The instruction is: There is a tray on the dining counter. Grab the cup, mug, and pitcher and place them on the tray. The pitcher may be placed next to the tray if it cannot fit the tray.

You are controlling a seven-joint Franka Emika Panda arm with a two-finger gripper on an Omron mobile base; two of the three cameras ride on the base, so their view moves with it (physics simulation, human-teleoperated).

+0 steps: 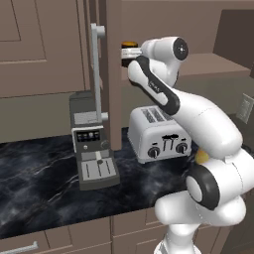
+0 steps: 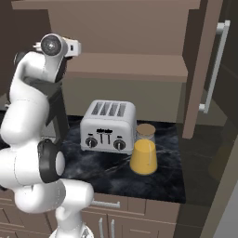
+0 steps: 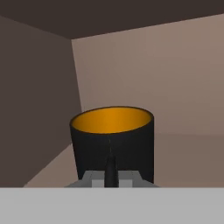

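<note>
A black mug point(image 3: 127, 140) with an orange inside stands close in front of the hand on a brown shelf inside an upper cabinet. My gripper point(image 3: 110, 165) is at the mug's dark handle; one grey finger shows on each side of it. From the left base view, the arm reaches up into the cabinet, with the mug point(image 1: 130, 46) at its tip. A glass pitcher point(image 2: 143, 155) of orange liquid with a tan lid stands on the black marble counter point(image 2: 107, 174) right of the toaster. The tray and the cup are out of view.
A silver four-slot toaster point(image 2: 108, 124) sits under the cabinet. A grey coffee machine point(image 1: 93, 144) stands to its left. The cabinet door point(image 2: 204, 69) hangs open, its long handle point(image 1: 97, 69) near the arm. The shelf's side and back walls enclose the mug.
</note>
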